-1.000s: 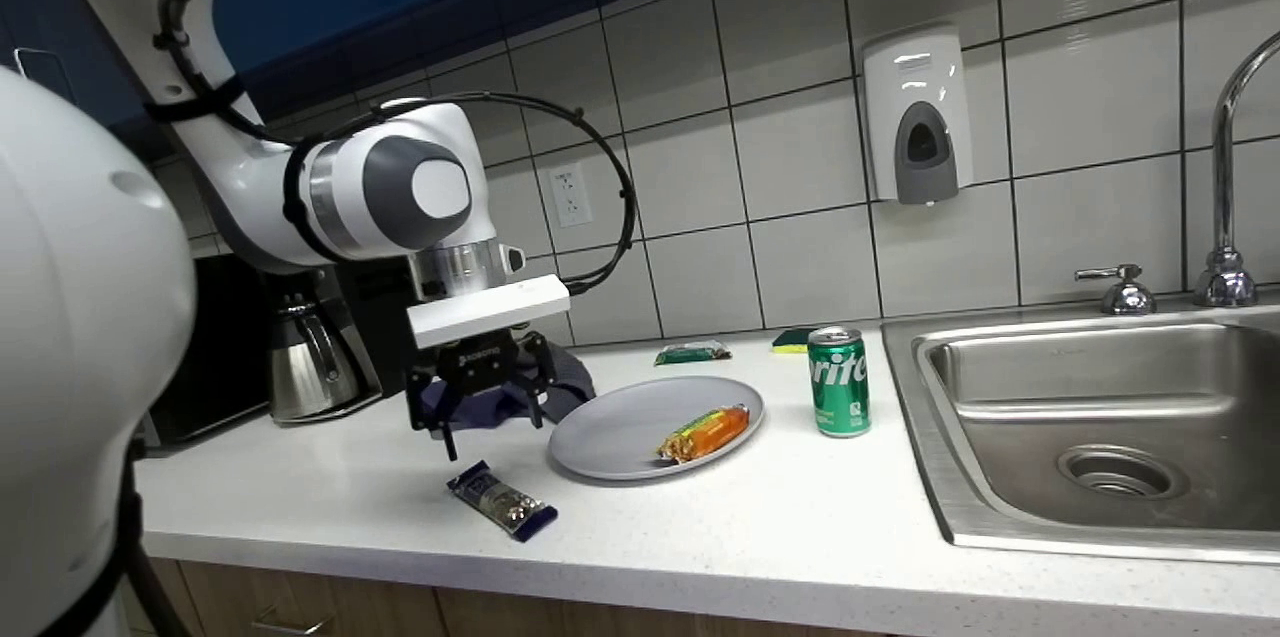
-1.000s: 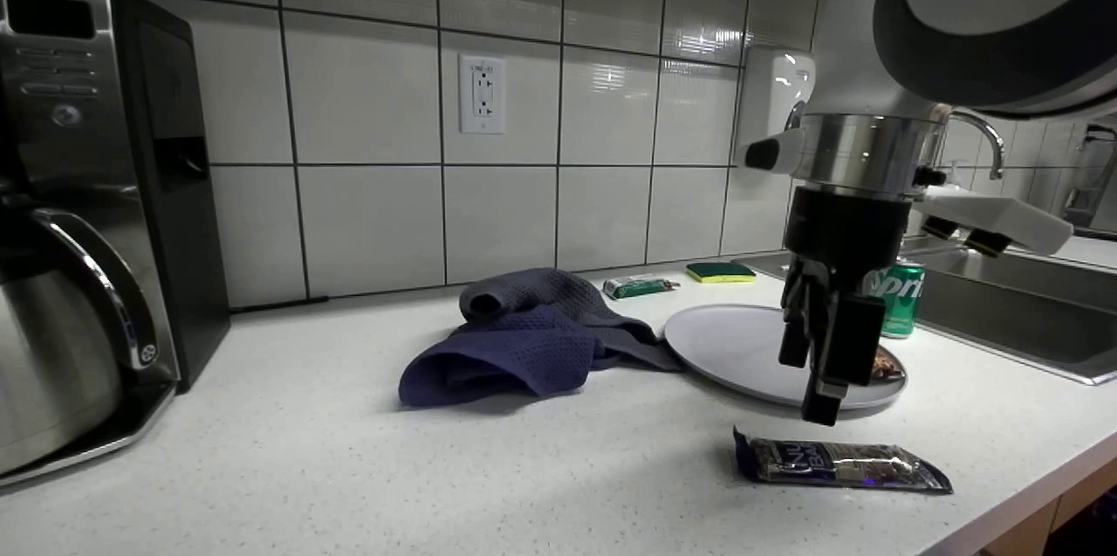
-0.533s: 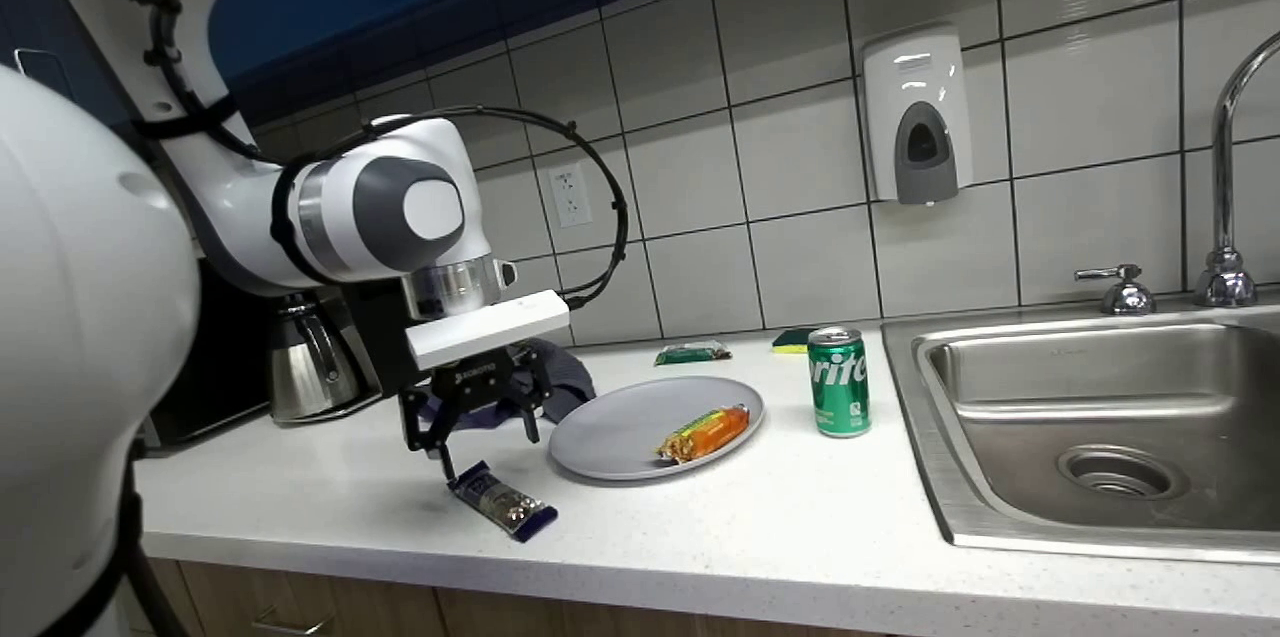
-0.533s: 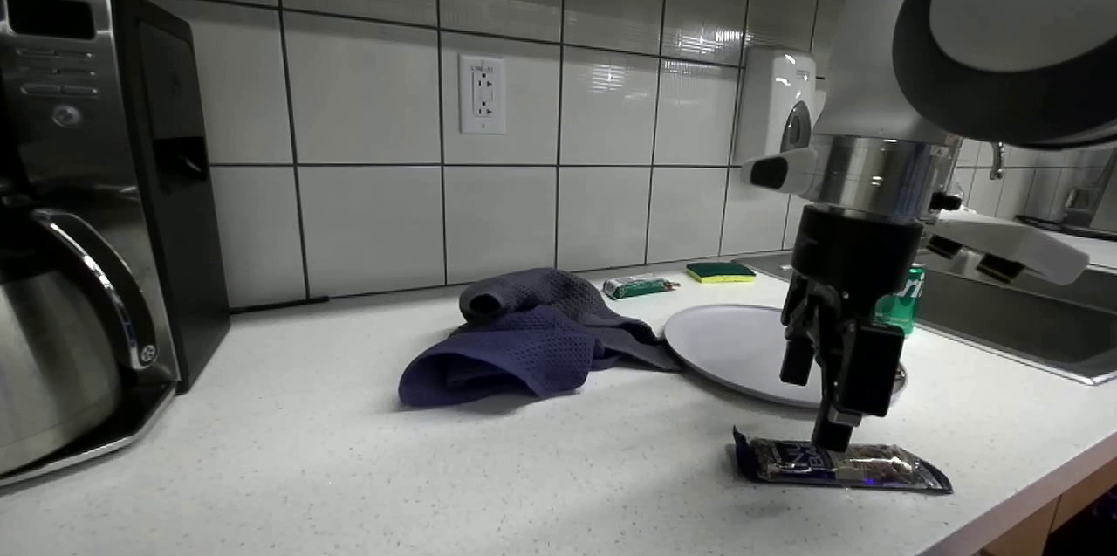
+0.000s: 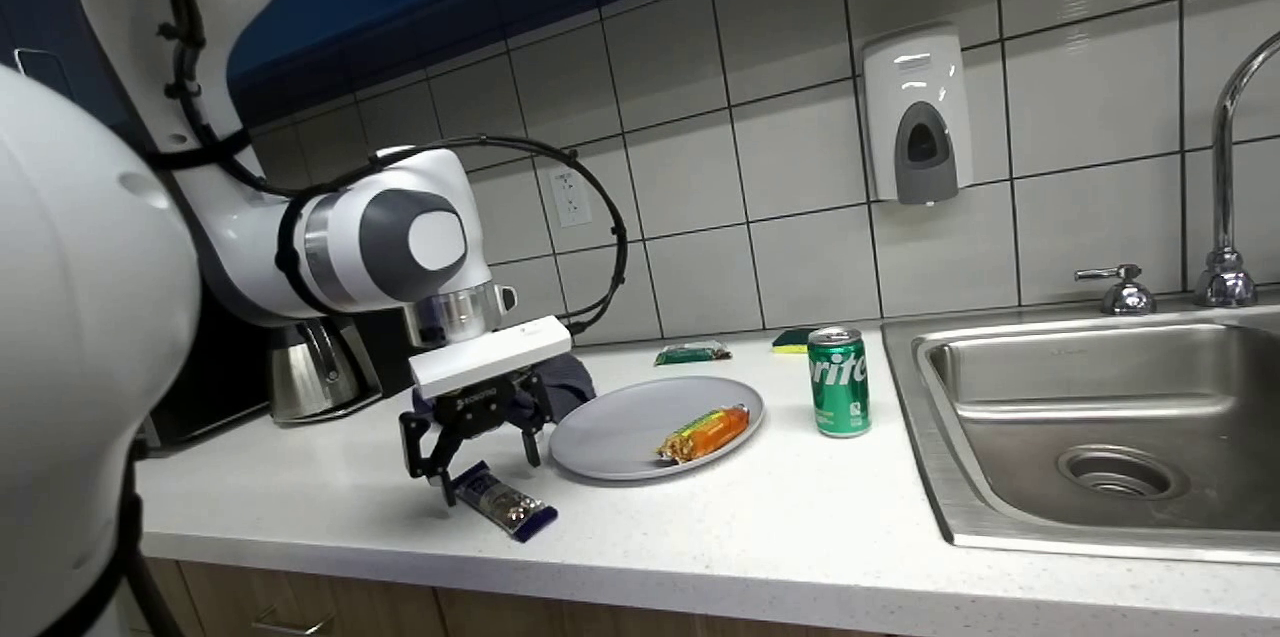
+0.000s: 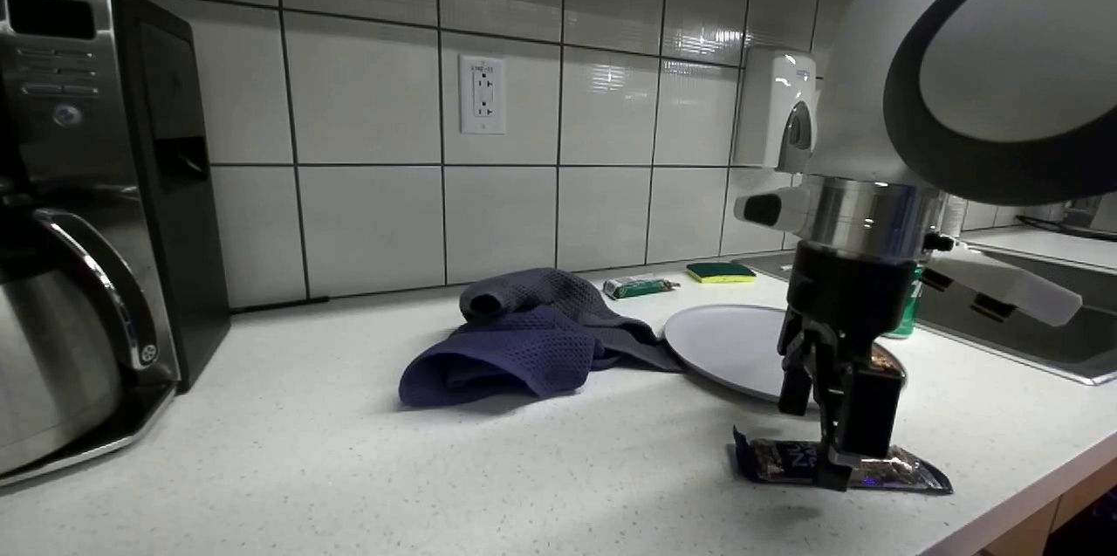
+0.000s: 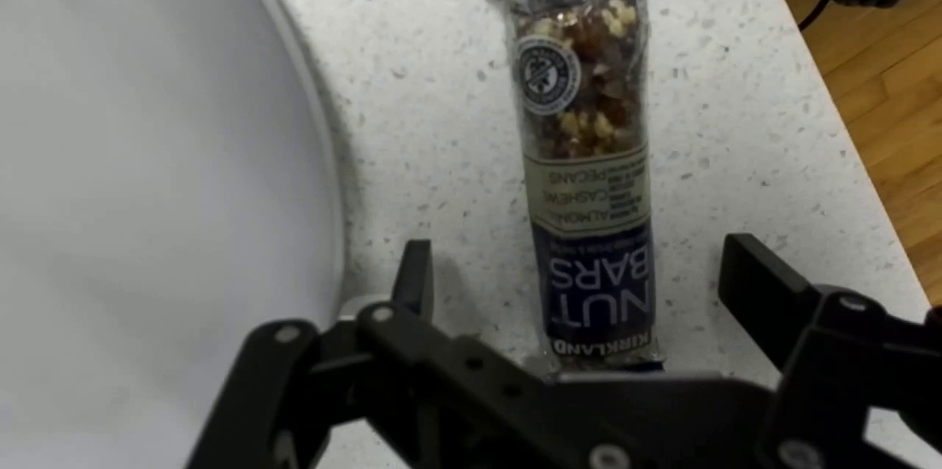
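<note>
The Robotiq gripper (image 5: 490,475) is hanging low over the counter (image 5: 330,487), its fingers (image 7: 416,281) standing wide apart & gripping nothing. Btwn them the Kirkland nut bar (image 7: 592,189) is lying flat on the counter, just beside the gray plate (image 7: 147,160) & near the front edge; the wrist view is showing a gap on each side, so no finger is touching it. The fingers are straddling its narrow width, prob. b/c this side is fitting btwn them more easily than the length, & they are standing nearer to the end w/ the brand name. One finger is taking the strip btwn bar & plate, so clearance there is looking tight. In an exterior view an orange-wrapped snack (image 5: 715,432) is resting on the plate close to its rim, which is perhaps keeping it from sliding off. A Sprite can (image 5: 839,382) is standing upright btwn plate & sink (image 5: 940,457)
</note>
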Controlling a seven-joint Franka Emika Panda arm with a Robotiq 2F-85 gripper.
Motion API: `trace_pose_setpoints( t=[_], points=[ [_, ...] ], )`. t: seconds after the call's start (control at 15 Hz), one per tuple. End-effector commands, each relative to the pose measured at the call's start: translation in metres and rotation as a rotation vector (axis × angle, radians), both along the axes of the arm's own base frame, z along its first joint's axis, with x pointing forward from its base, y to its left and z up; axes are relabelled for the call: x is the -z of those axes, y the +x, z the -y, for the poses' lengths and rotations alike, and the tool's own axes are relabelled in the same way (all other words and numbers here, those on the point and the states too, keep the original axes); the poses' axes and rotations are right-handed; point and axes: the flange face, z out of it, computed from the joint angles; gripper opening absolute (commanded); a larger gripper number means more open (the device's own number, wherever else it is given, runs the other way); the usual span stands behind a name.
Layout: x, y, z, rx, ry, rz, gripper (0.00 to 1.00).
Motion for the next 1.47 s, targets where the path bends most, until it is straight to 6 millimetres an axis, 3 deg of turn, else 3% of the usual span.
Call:
trace_pose_setpoints(
  t=[0.0, 0.47, 0.53, 1.13, 1.4],
  points=[
    [0.006, 0.001, -0.002, -0.026, -0.009, 0.016, 1.0],
    [0.005, 0.002, -0.002, -0.045, -0.021, 0.027, 1.0],
    [0.004, 0.003, -0.002, -0.05, -0.024, 0.031, 0.81],
    [0.001, -0.002, -0.005, -0.08, -0.03, 0.04, 0.13],
    [-0.006, 0.0, -0.005, -0.081, -0.039, 0.036, 0.1]
  ],
)
